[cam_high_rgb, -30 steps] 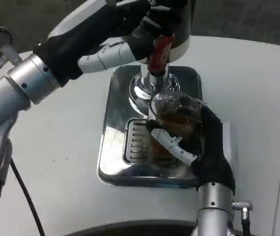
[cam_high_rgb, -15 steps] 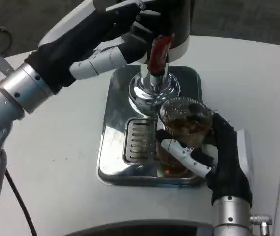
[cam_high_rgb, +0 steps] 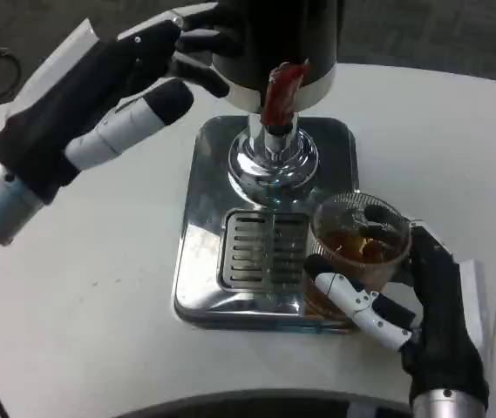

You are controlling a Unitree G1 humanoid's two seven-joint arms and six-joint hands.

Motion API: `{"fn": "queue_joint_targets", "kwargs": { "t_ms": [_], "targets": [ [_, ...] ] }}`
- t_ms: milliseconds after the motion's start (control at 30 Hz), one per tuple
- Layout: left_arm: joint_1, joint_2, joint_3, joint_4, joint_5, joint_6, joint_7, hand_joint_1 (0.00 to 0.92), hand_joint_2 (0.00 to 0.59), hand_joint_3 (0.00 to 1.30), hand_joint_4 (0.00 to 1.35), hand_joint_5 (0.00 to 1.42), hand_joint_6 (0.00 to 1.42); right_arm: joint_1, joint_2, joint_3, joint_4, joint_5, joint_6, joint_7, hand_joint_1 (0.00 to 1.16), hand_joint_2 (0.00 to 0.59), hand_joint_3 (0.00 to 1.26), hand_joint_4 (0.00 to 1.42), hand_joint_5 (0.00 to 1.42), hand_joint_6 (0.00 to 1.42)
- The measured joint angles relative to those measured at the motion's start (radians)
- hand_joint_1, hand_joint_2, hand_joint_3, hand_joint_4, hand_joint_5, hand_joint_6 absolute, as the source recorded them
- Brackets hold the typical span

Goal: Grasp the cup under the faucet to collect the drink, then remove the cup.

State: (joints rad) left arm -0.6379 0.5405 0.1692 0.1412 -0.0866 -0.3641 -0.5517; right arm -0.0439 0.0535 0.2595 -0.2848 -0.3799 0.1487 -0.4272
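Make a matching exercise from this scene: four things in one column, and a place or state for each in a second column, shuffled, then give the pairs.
Things
1. cup
2. left hand
3. red tap lever
4. drain grille

Places or states
A. slotted, in the shiny tray
B. holds brown drink, gripped by the right hand
C. on the dispenser's front, above the chrome base
D. beside the dark dispenser body

Pairs: 1-B, 2-D, 3-C, 4-A

Right hand (cam_high_rgb: 413, 309), lower right of frame, grips clear cup (cam_high_rgb: 358, 248) holding brown drink; cup sits over right edge of chrome drip tray (cam_high_rgb: 204, 261), off to lower right of faucet (cam_high_rgb: 274, 144). Left hand (cam_high_rgb: 134, 83), upper left, fingers apart beside black dispenser (cam_high_rgb: 274, 35) with red lever (cam_high_rgb: 281, 91). White table (cam_high_rgb: 99, 287).
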Motion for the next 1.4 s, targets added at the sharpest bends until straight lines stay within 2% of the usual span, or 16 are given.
{"fn": "queue_joint_targets", "kwargs": {
  "t_ms": [367, 733, 900, 933, 1033, 1233, 1300, 1400],
  "targets": [
    [0.258, 0.014, 0.121, -0.156, -0.019, 0.068, 0.083, 0.000, 0.004, 0.25, 0.29, 0.44, 0.32, 0.092, -0.002, 0.011, -0.104, -0.041, 0.020, 0.053, 0.82, 0.222, 0.78, 0.86, 0.83, 0.45],
    [0.489, 0.011, 0.148, -0.277, 0.012, 0.078, 0.147, 0.000, 0.008, 0.25, 0.29, 0.44, 0.32, 0.118, -0.004, -0.021, -0.207, -0.055, 0.044, 0.152, 0.88, 0.205, 0.77, 0.84, 0.85, 0.45],
    [0.595, -0.005, 0.169, -0.318, 0.023, 0.077, 0.171, 0.000, 0.013, 0.24, 0.25, 0.33, 0.28, 0.162, -0.034, -0.031, -0.267, -0.064, 0.049, 0.211, 0.89, 0.205, 0.77, 0.83, 0.85, 0.45],
    [0.627, -0.008, 0.170, -0.336, 0.042, 0.063, 0.182, 0.000, 0.013, 0.24, 0.24, 0.32, 0.27, 0.177, -0.051, -0.033, -0.297, -0.065, 0.049, 0.239, 0.89, 0.206, 0.77, 0.83, 0.85, 0.45],
    [0.689, -0.010, 0.169, -0.366, 0.084, 0.020, 0.188, 0.000, 0.018, 0.23, 0.21, 0.28, 0.25, 0.195, -0.068, -0.048, -0.339, -0.063, 0.049, 0.277, 0.90, 0.197, 0.77, 0.84, 0.85, 0.45],
    [0.764, -0.012, 0.153, -0.412, 0.172, -0.056, 0.202, 0.000, 0.045, 0.19, 0.12, 0.19, 0.20, 0.218, -0.081, -0.070, -0.399, -0.059, 0.049, 0.332, 0.91, 0.191, 0.78, 0.85, 0.86, 0.46],
    [0.790, -0.012, 0.129, -0.438, 0.213, -0.085, 0.206, 0.000, 0.050, 0.17, 0.09, 0.16, 0.18, 0.234, -0.089, -0.073, -0.421, -0.053, 0.049, 0.358, 0.91, 0.190, 0.78, 0.85, 0.87, 0.46],
    [0.800, -0.012, 0.120, -0.451, 0.237, -0.099, 0.207, 0.000, 0.055, 0.16, 0.07, 0.14, 0.17, 0.248, -0.100, -0.074, -0.437, -0.050, 0.049, 0.380, 0.91, 0.190, 0.78, 0.85, 0.87, 0.46]
  ]
}}
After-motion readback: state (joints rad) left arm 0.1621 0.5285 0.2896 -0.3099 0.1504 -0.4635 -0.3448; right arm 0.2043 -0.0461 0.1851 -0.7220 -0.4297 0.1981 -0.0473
